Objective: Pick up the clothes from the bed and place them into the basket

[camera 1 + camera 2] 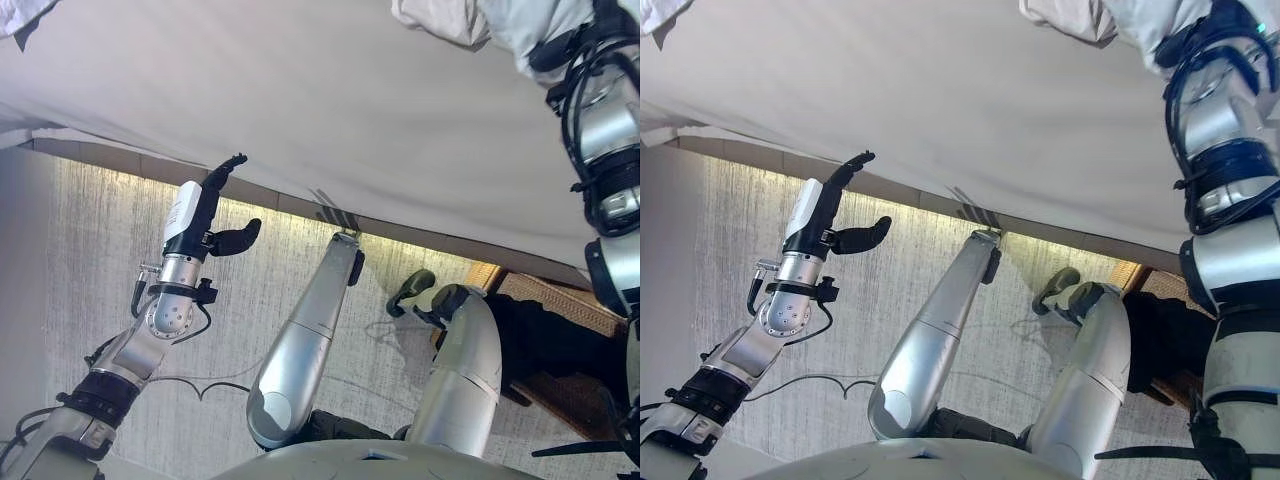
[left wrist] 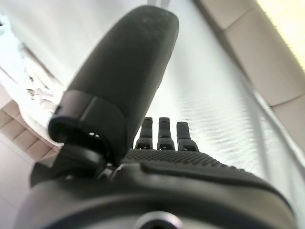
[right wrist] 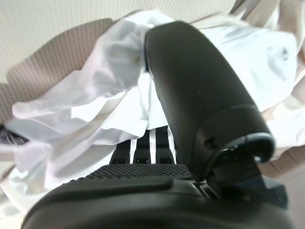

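A white garment (image 3: 86, 109) lies crumpled on the grey bed sheet (image 1: 330, 100), at the far right of the bed (image 1: 440, 20). My right hand (image 3: 143, 191) is pushed against this garment, and its thumb (image 3: 200, 86) rests beside the cloth. The fingers of the hand lie against the cloth. In the eye views the right forearm (image 1: 610, 130) and part of the hand show, reaching up past the top edge. My left hand (image 1: 215, 215) is open and empty at the near edge of the bed, on the left. The wicker basket (image 1: 560, 300) stands on the floor at lower right.
The bed's beige frame edge (image 1: 130, 160) runs slantwise across the view, with striped grey carpet (image 1: 90, 260) below it. Something dark (image 1: 545, 345) lies in the basket. Another bit of white cloth (image 1: 20, 15) shows at the top left corner.
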You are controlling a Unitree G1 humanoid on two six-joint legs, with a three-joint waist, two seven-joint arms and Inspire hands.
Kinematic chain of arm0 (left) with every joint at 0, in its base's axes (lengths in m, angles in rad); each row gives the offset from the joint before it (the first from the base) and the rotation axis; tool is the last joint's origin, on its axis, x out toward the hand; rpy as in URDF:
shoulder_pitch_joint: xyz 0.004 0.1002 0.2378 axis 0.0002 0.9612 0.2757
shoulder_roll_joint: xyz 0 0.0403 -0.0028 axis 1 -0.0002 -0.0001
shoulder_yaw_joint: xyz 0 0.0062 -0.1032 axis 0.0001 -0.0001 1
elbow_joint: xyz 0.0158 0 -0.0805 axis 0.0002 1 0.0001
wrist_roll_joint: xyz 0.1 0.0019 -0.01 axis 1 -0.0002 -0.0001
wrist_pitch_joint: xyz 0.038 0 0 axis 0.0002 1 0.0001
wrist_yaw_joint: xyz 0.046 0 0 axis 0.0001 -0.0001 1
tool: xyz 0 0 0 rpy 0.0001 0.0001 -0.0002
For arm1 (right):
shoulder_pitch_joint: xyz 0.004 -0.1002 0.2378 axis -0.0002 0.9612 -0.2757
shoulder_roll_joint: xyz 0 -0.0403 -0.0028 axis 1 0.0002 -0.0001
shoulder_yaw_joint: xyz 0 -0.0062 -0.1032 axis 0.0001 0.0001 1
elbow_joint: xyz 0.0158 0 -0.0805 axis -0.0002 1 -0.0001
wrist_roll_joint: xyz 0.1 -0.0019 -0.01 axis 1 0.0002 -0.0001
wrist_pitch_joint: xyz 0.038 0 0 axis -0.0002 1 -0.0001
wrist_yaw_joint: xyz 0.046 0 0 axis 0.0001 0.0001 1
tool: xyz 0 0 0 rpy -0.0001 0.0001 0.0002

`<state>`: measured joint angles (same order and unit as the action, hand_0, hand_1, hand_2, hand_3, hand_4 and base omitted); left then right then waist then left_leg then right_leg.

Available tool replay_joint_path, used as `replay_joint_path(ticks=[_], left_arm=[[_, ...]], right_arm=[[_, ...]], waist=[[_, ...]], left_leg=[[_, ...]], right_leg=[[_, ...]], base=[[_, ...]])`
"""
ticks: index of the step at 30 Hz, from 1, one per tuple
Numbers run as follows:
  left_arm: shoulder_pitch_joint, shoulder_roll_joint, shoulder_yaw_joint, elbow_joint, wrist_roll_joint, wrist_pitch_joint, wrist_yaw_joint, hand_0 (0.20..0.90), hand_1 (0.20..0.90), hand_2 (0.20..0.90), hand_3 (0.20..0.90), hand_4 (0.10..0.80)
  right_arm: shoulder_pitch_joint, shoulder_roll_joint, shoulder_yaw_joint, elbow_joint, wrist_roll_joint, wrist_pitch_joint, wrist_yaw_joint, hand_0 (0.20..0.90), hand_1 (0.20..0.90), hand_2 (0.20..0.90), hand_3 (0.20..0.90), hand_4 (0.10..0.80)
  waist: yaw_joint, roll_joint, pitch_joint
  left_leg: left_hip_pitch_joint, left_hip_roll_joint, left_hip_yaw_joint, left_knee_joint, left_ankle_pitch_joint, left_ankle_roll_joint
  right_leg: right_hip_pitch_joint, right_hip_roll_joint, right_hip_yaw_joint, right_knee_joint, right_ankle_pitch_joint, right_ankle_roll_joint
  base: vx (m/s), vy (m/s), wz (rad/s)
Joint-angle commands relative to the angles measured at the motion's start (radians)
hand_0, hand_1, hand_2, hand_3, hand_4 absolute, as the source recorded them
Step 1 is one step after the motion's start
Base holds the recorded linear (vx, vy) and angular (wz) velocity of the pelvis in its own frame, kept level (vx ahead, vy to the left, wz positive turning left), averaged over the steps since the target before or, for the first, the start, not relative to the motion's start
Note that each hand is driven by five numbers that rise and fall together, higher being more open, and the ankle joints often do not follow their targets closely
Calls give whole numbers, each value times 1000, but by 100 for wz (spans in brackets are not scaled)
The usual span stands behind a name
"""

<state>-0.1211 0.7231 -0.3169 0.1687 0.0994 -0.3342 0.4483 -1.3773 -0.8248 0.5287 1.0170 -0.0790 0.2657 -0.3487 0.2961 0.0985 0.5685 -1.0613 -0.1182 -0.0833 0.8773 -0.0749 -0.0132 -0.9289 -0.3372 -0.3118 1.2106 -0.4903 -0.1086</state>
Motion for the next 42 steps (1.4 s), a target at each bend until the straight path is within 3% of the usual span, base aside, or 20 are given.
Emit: replay_joint_path(ticks=[1,6,17,19,24,31,42], left_arm=[[12,14,38,-125,10,-98,72,900,900,900,900,800],[10,16,45,-107,3,-111,63,900,900,900,900,800],[-10,-14,32,-22,-11,-68,0,900,900,900,900,800],[-22,-25,30,0,-13,-52,-13,900,900,900,900,800],[-37,-44,28,53,-25,-23,-30,900,900,900,900,800],[-34,-75,43,107,-37,-9,-47,900,900,900,900,800],[-26,-110,43,161,-10,49,-130,900,900,900,900,800]], right_arm=[[-4,-94,66,-31,80,-45,-28,300,300,300,200,100],[87,-82,-4,-91,153,-114,-44,300,300,300,200,100],[404,-20,-269,-269,341,-304,24,300,300,300,200,100],[436,-11,-301,-282,357,-317,44,300,300,300,200,100],[492,-7,-340,-304,388,-321,88,300,300,300,200,100],[606,-3,-377,-335,388,-303,147,300,300,300,200,100],[811,33,-459,-442,390,-267,202,300,300,300,200,100]], waist=[[11,66,-49],[-11,51,-49],[-104,-2,-49],[-119,-13,-49],[-145,-43,-49],[-171,-77,-125],[-225,-130,-314]], left_leg=[[16,38,57,193,-211,71],[86,48,55,152,-215,66],[387,83,82,24,-231,41],[428,91,93,-21,-194,40],[573,115,119,-94,-181,33],[707,148,142,-185,-163,19],[985,164,189,-550,-96,-5]], right_leg=[[-57,76,44,-22,105,46],[2,91,49,-75,123,56],[286,106,73,-243,163,70],[329,106,68,-295,202,60],[474,110,67,-398,225,66],[633,133,57,-550,254,68],[891,194,85,-922,348,136]], base=[[-57,7,1],[-48,33,-6],[-19,68,-22],[-99,65,-23],[-39,48,-26],[50,11,-21],[131,-16,-13]])
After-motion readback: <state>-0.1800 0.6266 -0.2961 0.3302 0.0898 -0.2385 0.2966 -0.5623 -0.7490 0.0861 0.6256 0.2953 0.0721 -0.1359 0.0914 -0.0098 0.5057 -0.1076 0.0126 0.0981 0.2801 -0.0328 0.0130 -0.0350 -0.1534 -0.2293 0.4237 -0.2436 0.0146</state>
